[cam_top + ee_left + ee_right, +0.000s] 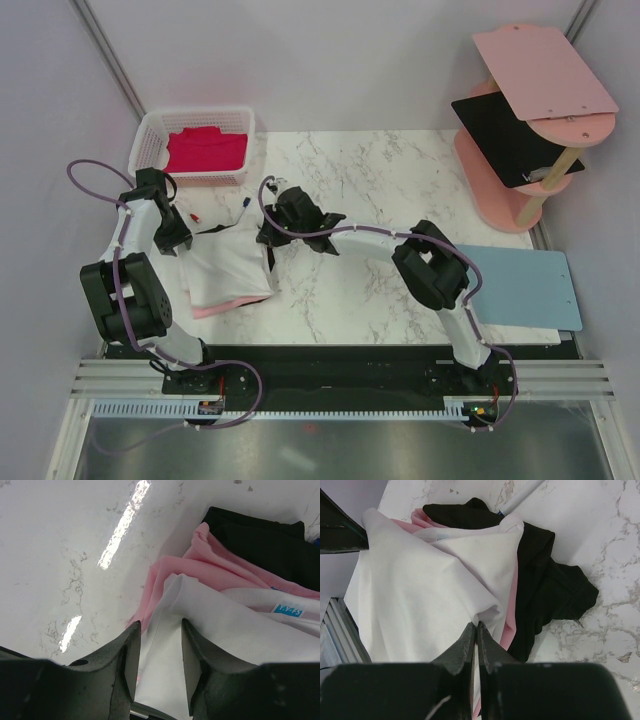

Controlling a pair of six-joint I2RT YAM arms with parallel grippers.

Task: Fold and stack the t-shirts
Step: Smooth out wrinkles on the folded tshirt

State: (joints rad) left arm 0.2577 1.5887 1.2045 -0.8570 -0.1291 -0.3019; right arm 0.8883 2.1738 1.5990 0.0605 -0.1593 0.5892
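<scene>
The white t-shirt [232, 272] lies crumpled at the near left of the marble table [370, 190], on top of the light pink t-shirt [200, 565] and the black t-shirt [545, 590]. The right gripper [477, 630] pinches a fold of the white cloth. The left gripper [157, 655] has its jaws apart, straddling the white edge. The magenta-red t-shirt [205, 150] sits in the white basket [150, 138]
</scene>
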